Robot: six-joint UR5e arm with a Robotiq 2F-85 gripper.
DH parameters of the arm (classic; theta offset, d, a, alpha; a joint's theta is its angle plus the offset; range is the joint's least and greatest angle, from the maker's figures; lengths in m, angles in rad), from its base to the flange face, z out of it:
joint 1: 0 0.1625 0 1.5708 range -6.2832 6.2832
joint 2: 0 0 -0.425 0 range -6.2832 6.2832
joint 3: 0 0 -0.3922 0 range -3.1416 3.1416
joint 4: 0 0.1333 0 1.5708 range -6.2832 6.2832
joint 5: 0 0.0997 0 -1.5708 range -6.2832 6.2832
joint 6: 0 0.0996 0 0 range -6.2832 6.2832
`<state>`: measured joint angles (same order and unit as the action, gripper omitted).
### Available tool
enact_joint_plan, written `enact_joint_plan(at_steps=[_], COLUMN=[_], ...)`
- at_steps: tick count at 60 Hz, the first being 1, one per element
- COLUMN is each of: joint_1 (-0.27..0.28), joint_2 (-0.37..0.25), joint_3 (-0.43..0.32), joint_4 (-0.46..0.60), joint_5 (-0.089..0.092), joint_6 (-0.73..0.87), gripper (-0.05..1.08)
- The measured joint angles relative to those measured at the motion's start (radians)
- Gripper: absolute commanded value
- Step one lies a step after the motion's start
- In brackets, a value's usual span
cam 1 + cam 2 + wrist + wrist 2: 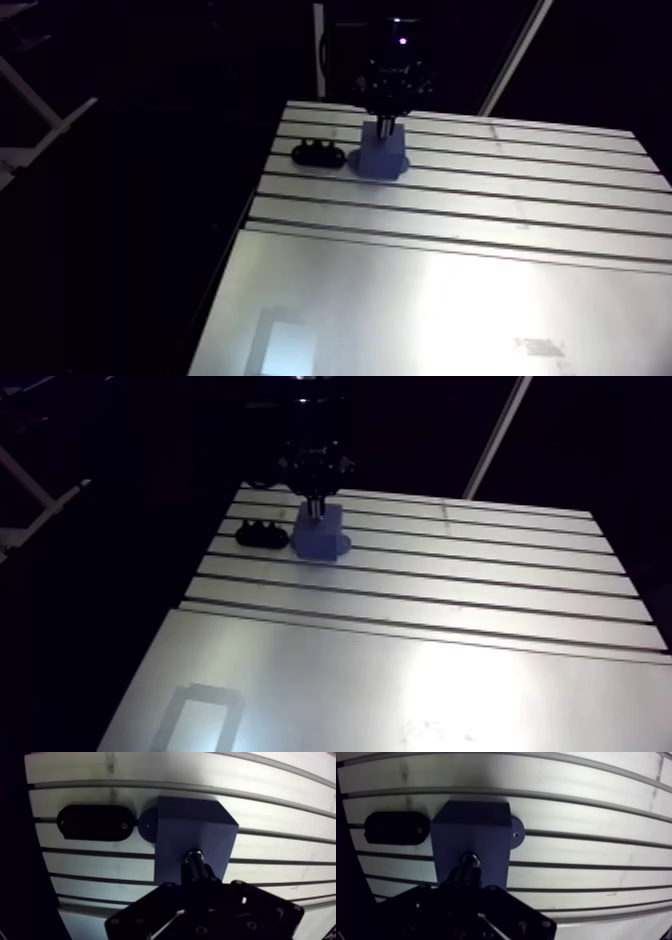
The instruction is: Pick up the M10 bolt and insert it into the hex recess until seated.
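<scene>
Found the claw clamped on the M10 bolt, held upright with its bright end at the top face of the blue block. Could not tell from the wrist view how deep the bolt sat. Saw in the arm view a pale stretch of shank bare between claw and block. Noted a round ear with a screw at the block's foot, plain only in the wrist view. Logged a black holder just beside that ear on the tabletop: flat oval from the wrist, three bumps in the arm view.
</scene>
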<state>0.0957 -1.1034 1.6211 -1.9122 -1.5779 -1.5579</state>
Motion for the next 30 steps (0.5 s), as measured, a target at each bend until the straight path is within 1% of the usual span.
enact_joint_plan(at_steps=[30], joint_1=[-0.002], joint_2=[0.005], joint_3=[0.003], joint_4=[-0.004], joint_5=[-0.001], joint_6=[-0.011], gripper=[1.08])
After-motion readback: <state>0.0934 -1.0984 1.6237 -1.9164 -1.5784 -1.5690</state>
